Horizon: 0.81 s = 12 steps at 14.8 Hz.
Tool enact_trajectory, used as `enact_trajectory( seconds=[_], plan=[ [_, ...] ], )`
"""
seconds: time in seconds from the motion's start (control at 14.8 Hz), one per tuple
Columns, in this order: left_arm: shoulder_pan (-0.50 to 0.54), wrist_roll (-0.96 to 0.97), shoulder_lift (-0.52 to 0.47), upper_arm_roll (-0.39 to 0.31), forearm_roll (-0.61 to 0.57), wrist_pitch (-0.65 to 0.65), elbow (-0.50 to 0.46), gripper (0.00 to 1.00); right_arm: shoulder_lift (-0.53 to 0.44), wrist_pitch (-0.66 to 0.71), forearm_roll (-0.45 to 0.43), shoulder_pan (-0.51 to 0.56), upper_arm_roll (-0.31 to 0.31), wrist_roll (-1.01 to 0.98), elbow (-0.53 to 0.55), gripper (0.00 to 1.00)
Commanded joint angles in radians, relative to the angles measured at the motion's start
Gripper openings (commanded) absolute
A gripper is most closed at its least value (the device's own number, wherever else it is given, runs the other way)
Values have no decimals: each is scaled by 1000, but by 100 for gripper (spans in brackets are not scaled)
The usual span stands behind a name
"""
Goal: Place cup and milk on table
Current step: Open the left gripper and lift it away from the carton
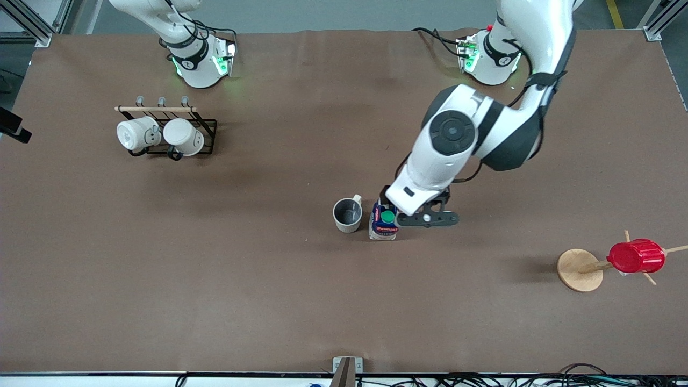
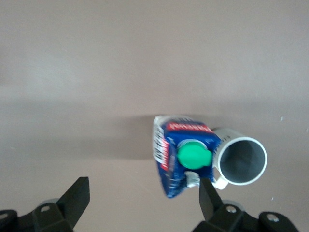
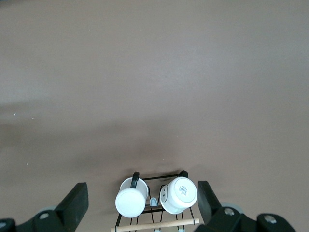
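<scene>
Standing upright near the middle of the worktop [image 1: 269, 301], the milk [image 1: 384, 224] shows a dark blue top, a white lower body, a round green cap and a red label. The cup [image 1: 348, 214], cream outside and dark grey inside, sits open side up just beside it, toward the right arm's end; whether they touch is unclear.

The left end effector [image 2: 143, 196] hangs over the milk, fingers spread wide and gripping nothing. The right end effector [image 3: 143, 199] is also parted and empty, above the black wire rack [image 1: 200, 141] where two white mugs [image 1: 161, 135] hang; that arm waits near its base.

A red ribbed cup [image 1: 636, 256] hangs on a wooden peg stand [image 1: 579, 270] toward the left arm's end. Nothing crowds the milk except the cup.
</scene>
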State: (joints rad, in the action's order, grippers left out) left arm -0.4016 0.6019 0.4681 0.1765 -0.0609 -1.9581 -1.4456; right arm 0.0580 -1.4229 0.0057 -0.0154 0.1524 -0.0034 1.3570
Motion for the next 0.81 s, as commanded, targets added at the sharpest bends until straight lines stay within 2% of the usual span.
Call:
enact_trajectory(
  seconds=[0.0,0.47,0.74],
  plan=[
    [52,-2,-98,3,-22,68,-22,100,-24,-14,-12,-6,-1,-4,31,100],
    [237,-218,-342,12,-7,87,-212,100,-21,-16,-10,3,-1,-6,30,100],
    [305,-338,-388,14,9,123,-219,100,-20,-16,-10,5,1,-6,31,100]
  ],
)
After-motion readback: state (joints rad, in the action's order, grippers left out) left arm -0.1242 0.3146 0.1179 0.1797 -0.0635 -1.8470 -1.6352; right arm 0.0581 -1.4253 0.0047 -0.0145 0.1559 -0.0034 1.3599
